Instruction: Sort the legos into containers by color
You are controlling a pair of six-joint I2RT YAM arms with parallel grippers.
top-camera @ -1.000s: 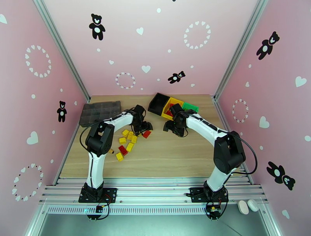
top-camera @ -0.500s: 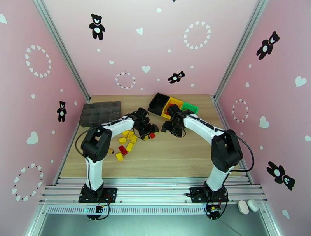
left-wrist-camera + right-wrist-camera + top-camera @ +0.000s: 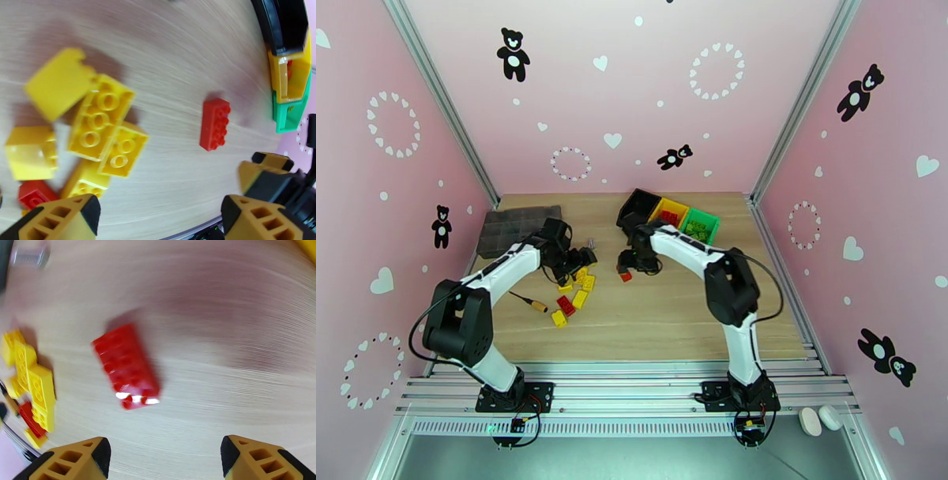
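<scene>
Organizer tray [image 3: 517,229] is lying at far left, screwdriver [image 3: 529,301] nearer the arm bases. Left gripper [image 3: 160,219] is hovering over the pile of yellow and red legos [image 3: 575,294], jaws standing wide with nothing between them. A single red brick [image 3: 126,366] is lying apart on the table, right of the pile. Right gripper [image 3: 166,461] is hanging just above it, jaws spread, not gripping. Containers [image 3: 636,211] are sitting at the back: red pieces are lying in the yellow bin [image 3: 671,202], green ones in the green bin [image 3: 713,221].
</scene>
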